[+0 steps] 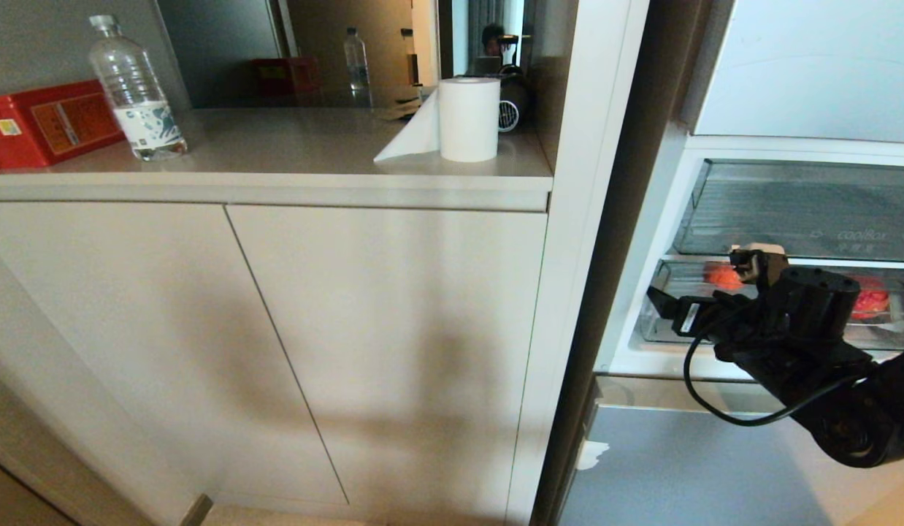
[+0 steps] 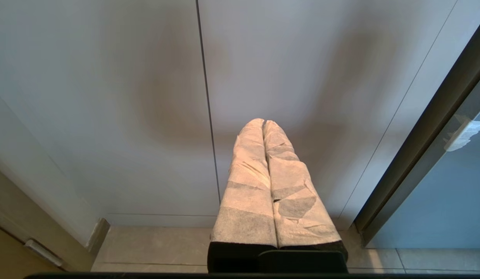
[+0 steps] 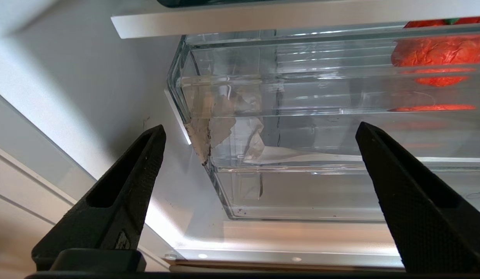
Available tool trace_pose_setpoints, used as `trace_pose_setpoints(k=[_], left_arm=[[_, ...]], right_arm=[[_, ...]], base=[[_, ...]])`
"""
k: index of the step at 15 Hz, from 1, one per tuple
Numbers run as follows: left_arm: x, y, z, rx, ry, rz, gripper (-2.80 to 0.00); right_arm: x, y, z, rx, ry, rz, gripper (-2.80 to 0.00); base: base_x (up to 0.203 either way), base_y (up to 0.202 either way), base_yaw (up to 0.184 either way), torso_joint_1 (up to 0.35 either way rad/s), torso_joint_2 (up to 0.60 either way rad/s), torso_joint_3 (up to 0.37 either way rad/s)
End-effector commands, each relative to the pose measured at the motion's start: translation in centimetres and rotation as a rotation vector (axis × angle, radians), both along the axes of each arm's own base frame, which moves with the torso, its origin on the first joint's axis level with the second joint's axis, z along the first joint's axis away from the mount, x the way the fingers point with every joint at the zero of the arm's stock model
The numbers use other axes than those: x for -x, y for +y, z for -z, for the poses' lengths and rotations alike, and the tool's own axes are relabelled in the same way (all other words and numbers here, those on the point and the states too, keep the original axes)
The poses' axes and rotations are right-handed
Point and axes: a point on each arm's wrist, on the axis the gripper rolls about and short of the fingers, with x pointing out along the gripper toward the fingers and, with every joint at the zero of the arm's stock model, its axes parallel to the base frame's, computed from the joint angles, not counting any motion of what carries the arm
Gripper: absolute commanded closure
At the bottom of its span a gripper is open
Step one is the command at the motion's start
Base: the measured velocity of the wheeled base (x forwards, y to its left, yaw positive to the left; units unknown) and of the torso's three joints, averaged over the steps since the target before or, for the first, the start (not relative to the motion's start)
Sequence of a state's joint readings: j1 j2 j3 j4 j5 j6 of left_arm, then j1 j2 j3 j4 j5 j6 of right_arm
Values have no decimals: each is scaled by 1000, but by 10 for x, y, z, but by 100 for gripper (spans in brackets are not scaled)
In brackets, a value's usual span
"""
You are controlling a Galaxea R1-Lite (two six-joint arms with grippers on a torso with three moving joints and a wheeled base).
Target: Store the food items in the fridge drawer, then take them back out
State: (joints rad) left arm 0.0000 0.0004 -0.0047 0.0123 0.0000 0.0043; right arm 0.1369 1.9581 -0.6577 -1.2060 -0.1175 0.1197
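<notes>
1. Right gripper (image 3: 259, 155) hangs wide open, empty, before the drawer (image 3: 302, 186) front's left corner.
2. Both fruits (image 1: 724, 276) lie inside the drawer.
3. Step: probably retrieval; next, reach over the front wall.
4. Left gripper (image 2: 263, 124) parked, clenched.

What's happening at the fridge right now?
The right pincer is open and empty, held in front of the clear fridge drawer, pointing at its near corner. Both fruits sit inside the drawer: the orange-red one toward the left, the deeper red one toward the right. The taller clear bin sits above. The left pincer is shut and parked low by the cabinet doors, taking no part.
</notes>
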Motion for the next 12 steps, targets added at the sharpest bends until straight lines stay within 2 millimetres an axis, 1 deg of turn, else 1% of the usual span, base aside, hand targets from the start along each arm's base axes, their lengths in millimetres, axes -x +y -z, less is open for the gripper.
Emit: trace_pose_setpoints(k=[1,4,5,6,9,12], left_arm=[[0,0,0,0,0,0,0],[0,0,0,0,1,0,0],[0,0,0,0,1,0,0],[0,0,0,0,1,0,0],[0,0,0,0,1,0,0],[0,0,0,0,1,0,0]], right_arm=[[-4,1,6,-1,14,-2,-280],[-8,7,7,-5,-8,-18,-280],[-8,9,7,-7,-13,-24,-75],[-8,13,8,-8,-16,-35,0],[-5,29,9,-6,-20,-53,0],[-5,34,12,-6,-12,-59,0]], base=[[0,0,0,0,0,0],[0,0,0,0,0,0],[0,0,0,0,0,0],[0,0,0,0,0,0],[0,0,0,0,0,0],[0,0,0,0,0,0]])
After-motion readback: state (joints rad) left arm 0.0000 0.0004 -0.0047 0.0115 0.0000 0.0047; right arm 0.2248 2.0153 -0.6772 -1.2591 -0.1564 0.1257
